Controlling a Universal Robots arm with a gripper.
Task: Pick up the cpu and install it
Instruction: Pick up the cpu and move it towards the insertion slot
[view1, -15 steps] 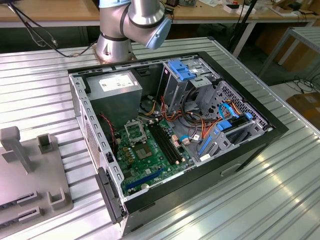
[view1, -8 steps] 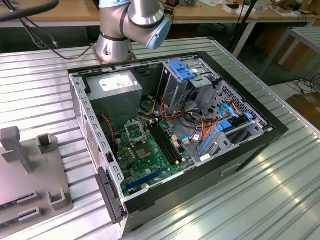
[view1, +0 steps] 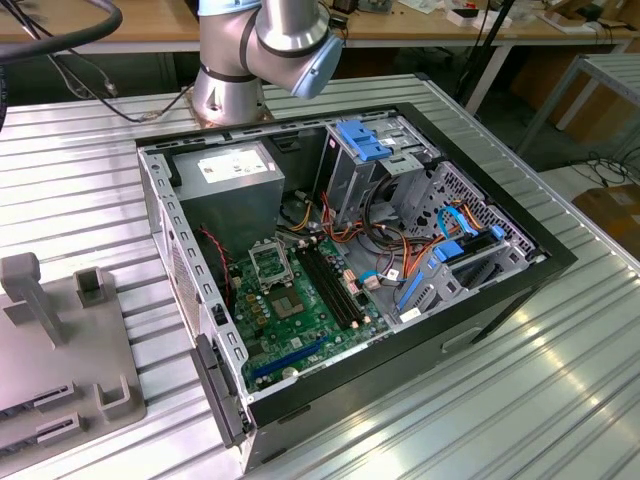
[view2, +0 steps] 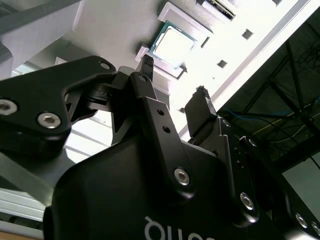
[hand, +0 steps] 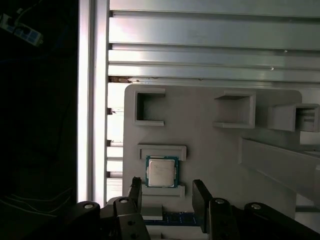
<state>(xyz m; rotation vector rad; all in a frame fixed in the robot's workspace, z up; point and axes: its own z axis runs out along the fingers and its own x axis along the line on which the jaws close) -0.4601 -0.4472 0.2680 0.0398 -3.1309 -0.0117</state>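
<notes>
A: Where does the cpu (hand: 161, 172) lie?
B: Flat, silver face up, in a shallow seat of the grey holder (hand: 225, 150), between two low raised lips on opposite sides.
A: What stands around it?
B: On the same holder, square open-sided pockets and a long slanted bar, all a little apart from the chip, whose face shows whole. The holder rests on the ribbed metal table (hand: 200, 35).
A: And the fingers?
B: The gripper (hand: 166, 185) is partly open and holds nothing. In both wrist views the chip lies in line with the gap between the two black fingers (hand: 200, 197), just beyond their tips, apart from both.
A: The computer?
B: In the exterior view the open case (view1: 400, 352) lies well apart from the holder, toward the exterior view's right. Inside are the green motherboard (view1: 290, 305) and its silver-framed socket (view1: 268, 262), near the grey power box (view1: 225, 180).
</notes>
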